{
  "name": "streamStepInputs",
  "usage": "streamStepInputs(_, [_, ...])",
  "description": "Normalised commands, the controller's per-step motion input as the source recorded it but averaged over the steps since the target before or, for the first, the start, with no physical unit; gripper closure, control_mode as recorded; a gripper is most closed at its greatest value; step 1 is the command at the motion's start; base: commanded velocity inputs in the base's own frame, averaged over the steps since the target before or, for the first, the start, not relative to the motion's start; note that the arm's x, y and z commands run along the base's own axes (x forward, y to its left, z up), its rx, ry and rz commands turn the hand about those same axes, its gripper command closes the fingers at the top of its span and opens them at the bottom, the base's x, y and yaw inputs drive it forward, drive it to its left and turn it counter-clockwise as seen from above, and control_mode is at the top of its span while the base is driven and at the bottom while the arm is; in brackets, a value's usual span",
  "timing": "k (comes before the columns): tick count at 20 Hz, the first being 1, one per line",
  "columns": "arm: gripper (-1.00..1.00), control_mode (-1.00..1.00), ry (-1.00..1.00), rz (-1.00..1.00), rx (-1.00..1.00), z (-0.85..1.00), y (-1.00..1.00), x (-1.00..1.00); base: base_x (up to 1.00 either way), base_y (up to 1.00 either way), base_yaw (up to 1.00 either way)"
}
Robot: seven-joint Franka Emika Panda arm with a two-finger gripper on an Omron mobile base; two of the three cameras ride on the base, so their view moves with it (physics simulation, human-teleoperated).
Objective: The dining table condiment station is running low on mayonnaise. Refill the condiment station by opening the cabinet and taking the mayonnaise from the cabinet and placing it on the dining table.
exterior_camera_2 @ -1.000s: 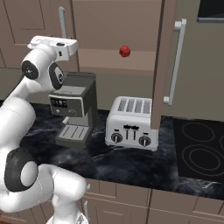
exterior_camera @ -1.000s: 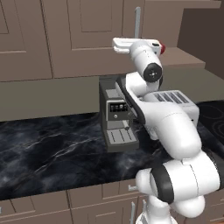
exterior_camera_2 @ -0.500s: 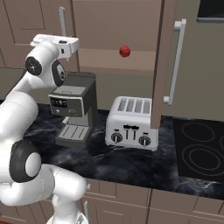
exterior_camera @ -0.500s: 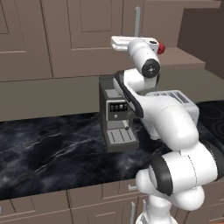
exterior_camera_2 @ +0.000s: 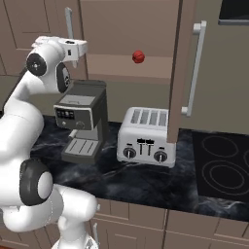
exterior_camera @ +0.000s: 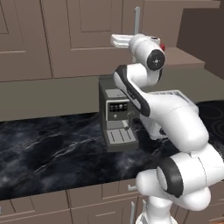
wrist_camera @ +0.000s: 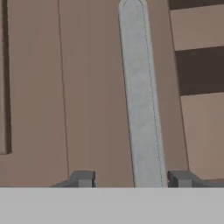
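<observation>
Cabinet door [wrist_camera: 87, 87], shut, faces my gripper [wrist_camera: 131, 178] in the hand view. My fingers [wrist_camera: 83, 178] stand apart on either side of its long silver handle [wrist_camera: 140, 109], which runs from 6 o'clock up to 12. The tip at 5 o'clock sits just beside the bar. The tip at 7 o'clock has bare door panel between it and the bar, so the handle is straddled, not pinched.

In the left base view my gripper [exterior_camera: 114, 40] reaches in at the foot of that handle [exterior_camera: 137, 22], with the bar rising to 12 o'clock above it. In the right base view the gripper [exterior_camera_2: 73, 53] is at 10 o'clock, against the lower end of the same handle [exterior_camera_2: 68, 24].

To 3 o'clock of the gripper there, the cabinet stands open. Its right door [exterior_camera_2: 179, 73] is swung out edge-on, with its own handle [exterior_camera_2: 194, 68] facing outward. A small red object [exterior_camera_2: 138, 57] sits on the shelf [exterior_camera_2: 116, 65] inside, well apart from my fingers.

Below, on the black marble counter [exterior_camera_2: 121, 180], a coffee machine [exterior_camera_2: 82, 121] stands under my hand. A toaster [exterior_camera_2: 146, 141] is just beside it toward 3 o'clock. A stovetop [exterior_camera_2: 223, 170] lies farther that way, near the picture's edge.
</observation>
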Motion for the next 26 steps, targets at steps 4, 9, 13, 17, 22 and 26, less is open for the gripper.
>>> streamStepInputs(4, [1.0, -1.0, 0.0, 0.09, -0.03, 0.0, 0.59, -0.05, 0.0, 0.0, 0.0])
streamStepInputs(9, [1.0, -1.0, 0.0, 0.06, -0.06, 0.0, 0.84, -0.37, 0.0, 0.0, 0.0])
streamStepInputs(13, [1.0, -1.0, 0.0, 0.0, -0.08, 0.04, 0.81, -0.8, 0.0, 0.0, 0.0])
streamStepInputs(17, [1.0, -1.0, 0.0, 0.0, -0.04, 0.13, 0.68, -1.0, 0.0, 0.0, 0.0])
streamStepInputs(22, [1.0, -1.0, 0.02, -0.03, 0.0, 0.14, 0.71, -1.0, 0.0, 0.0, 0.0])
streamStepInputs(26, [1.0, -1.0, 0.13, -0.05, 0.0, 0.15, 0.86, -1.0, 0.0, 0.0, 0.0])
